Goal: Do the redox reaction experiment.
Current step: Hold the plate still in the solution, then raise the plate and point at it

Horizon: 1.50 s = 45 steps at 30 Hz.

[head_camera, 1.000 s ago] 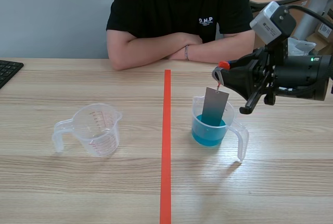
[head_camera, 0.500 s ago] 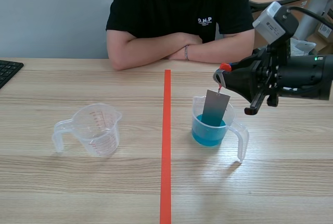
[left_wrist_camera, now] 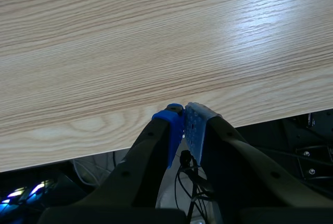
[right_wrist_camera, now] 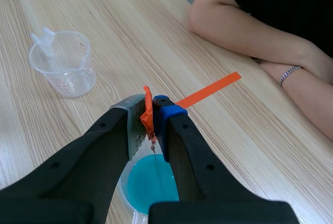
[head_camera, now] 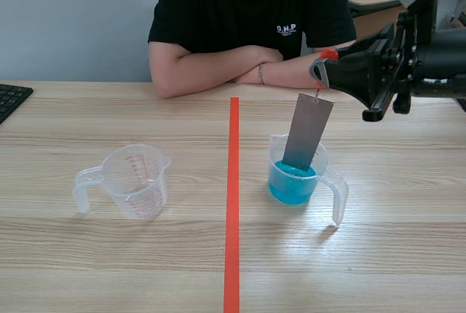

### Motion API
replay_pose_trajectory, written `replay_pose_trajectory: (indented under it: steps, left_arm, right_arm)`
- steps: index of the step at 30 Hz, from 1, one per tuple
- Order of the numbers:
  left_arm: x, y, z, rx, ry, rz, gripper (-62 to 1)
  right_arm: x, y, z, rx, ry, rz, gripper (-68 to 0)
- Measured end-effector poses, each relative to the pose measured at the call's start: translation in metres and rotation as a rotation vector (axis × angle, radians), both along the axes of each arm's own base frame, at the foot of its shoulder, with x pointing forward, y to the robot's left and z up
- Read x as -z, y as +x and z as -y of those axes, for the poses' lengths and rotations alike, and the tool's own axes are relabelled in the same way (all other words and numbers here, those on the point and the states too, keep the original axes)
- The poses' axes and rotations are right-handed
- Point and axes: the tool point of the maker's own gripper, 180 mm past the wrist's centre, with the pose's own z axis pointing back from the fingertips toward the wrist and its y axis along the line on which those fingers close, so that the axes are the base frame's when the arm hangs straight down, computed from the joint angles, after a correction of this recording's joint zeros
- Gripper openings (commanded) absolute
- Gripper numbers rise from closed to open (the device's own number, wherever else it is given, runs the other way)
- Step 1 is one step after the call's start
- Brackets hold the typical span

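Gripping a small orange-red tab (right_wrist_camera: 148, 110), the right gripper (right_wrist_camera: 151, 107) is clenched, its grey pad and blue pad pressed against the tab's two sides. A short red link runs down from the tab to a flat grey metal plate (head_camera: 307, 132), which hangs below the fingertips. The plate is tilted, with its upper end directly under the gripper and its lower end angled away, back under the tip. That lower end sits inside the clear handled cup (head_camera: 336, 195) positioned beneath the gripper, level with the surface of the blue liquid (head_camera: 291, 185). Whether the edge is immersed cannot be determined.

In the right wrist view the blue liquid is visible directly under and between the two fingers.

A second measuring cup (right_wrist_camera: 65, 62), clear with red graduations, stands upright well ahead of the right gripper, off toward its grey-padded finger. An orange-red tape line (head_camera: 232, 204) lies on the table between the two cups.

The left gripper (left_wrist_camera: 184, 114) is closed on nothing, its blue pads meeting tip to tip. It is positioned over the near edge of the wooden table (left_wrist_camera: 130, 41).

A person (head_camera: 247, 14) sits beyond the right gripper with forearms folded on the table. A keyboard (head_camera: 11, 98) corner lies at the far left edge.
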Motion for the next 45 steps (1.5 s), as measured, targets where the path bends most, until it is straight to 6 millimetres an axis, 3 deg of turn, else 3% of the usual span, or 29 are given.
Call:
replay_pose_trajectory:
  steps: [16,29,38,45]
  left_arm:
    - [0.0,0.0,0.0,0.0,0.0,0.0,-56.2]
    - [0.0,0.0,0.0,0.0,0.0,0.0,-56.2]
    - [-0.003,0.006,-0.001,0.061,0.013,0.0,-56.2]
    - [-0.01,0.021,-0.006,0.197,0.068,0.008,-56.2]
  right_arm:
    - [-0.042,0.002,0.007,0.025,0.021,0.01,-66.0]
    - [-0.079,-0.008,0.001,-0.007,0.049,0.05,-66.0]
    - [-0.081,-0.009,0.003,-0.005,0.048,0.036,-66.0]
    - [-0.086,-0.007,0.008,0.009,0.052,0.05,-66.0]
